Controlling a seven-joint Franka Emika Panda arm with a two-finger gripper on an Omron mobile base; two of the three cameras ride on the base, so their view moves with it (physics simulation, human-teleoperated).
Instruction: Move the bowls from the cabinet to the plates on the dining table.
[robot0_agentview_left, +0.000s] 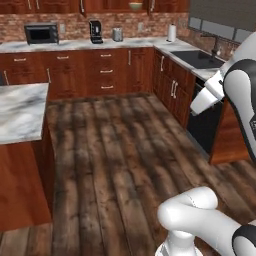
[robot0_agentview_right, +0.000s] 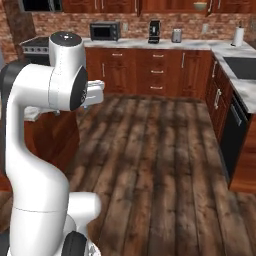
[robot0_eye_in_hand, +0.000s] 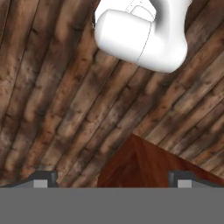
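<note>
Nothing appears moved yet: the gripper (robot0_eye_in_hand: 112, 181) hangs wide open and empty over the wood floor (robot0_agentview_left: 115, 160), the dining table (robot0_agentview_left: 20, 112) stands near left, and a tan bowl (robot0_agentview_left: 135, 6) sits in the far cabinet (robot0_agentview_left: 112, 5).

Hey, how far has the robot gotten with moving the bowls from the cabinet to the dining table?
Nothing looks done yet. A tan bowl sits up in the cabinet at the far wall; the visible dining table corner carries no bowl. The gripper is open and empty, pointing down at the wood floor. Still left: drive to the cabinet, take out each bowl, and carry them over to the plates.
</note>
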